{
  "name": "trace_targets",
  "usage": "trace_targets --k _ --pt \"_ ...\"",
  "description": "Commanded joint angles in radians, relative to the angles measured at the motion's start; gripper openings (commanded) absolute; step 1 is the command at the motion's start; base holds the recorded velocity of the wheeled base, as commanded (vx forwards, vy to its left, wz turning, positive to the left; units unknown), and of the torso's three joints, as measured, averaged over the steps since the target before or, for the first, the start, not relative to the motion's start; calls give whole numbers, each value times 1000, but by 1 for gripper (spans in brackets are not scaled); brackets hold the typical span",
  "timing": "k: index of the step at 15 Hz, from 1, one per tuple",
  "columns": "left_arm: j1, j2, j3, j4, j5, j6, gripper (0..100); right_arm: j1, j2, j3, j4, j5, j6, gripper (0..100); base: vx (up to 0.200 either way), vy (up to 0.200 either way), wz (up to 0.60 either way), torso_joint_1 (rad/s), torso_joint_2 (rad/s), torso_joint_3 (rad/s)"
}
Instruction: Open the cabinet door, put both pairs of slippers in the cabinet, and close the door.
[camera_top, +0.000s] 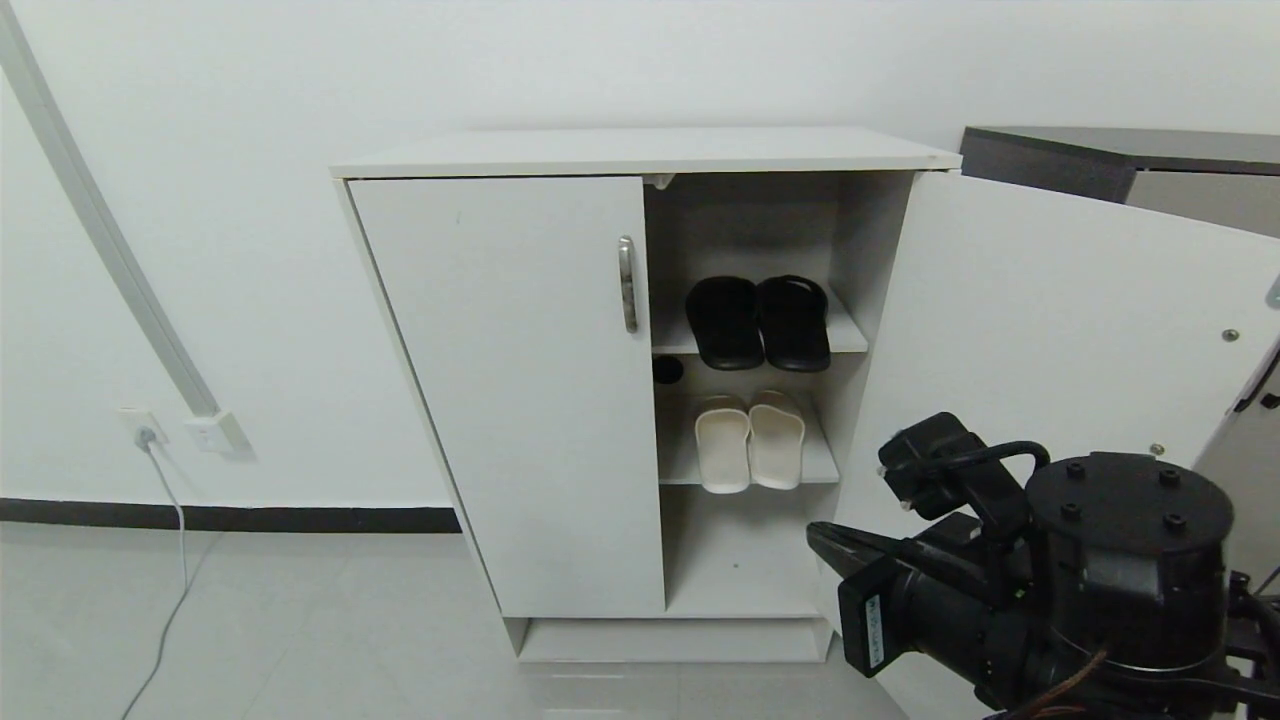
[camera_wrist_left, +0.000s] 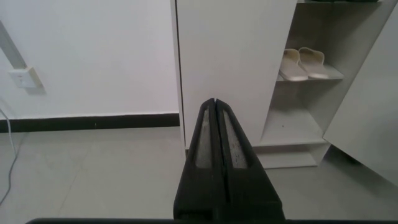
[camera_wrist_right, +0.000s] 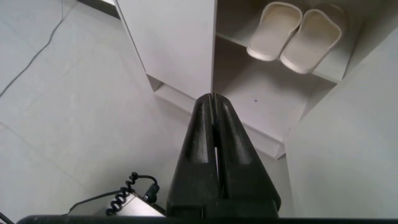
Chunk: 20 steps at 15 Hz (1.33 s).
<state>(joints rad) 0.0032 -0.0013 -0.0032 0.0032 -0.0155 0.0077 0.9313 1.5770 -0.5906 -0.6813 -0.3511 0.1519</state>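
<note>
A wall socket (camera_top: 140, 428) sits at about eight o'clock from the white cabinet (camera_top: 640, 150), above a black skirting strip (camera_top: 230, 518). A dark-topped unit (camera_top: 1130, 150) stands at the cabinet's two o'clock. The right door (camera_top: 1050, 330), a flat matte panel, hangs wide open next to the right gripper (camera_wrist_right: 214, 101) (fingers pressed together, empty). The left gripper (camera_wrist_left: 214, 107) is likewise closed on nothing. A slim metal handle (camera_top: 627, 285) edges the closed left door (camera_top: 510, 390). Inside, smooth black slippers (camera_top: 758, 322) lie on the upper shelf, with rounded white slippers (camera_top: 750, 442) at six o'clock below.
</note>
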Motion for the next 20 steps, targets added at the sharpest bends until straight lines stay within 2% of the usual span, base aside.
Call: trace_targets --k 1,5,12,20 --pt "0 1 0 0 0 0 0 1 5 0 0 0 0 0 0 0 0 0 0 0" --pt "0 1 0 0 0 0 0 8 11 2 -1 0 -2 0 0 0 0 7 -91 -124" --pt "0 1 0 0 0 0 0 9 15 15 -26 -2 -3 0 0 0 0 65 -439 -357" --pt "0 1 0 0 0 0 0 9 17 23 -26 -2 -3 0 0 0 0 144 -475 -331"
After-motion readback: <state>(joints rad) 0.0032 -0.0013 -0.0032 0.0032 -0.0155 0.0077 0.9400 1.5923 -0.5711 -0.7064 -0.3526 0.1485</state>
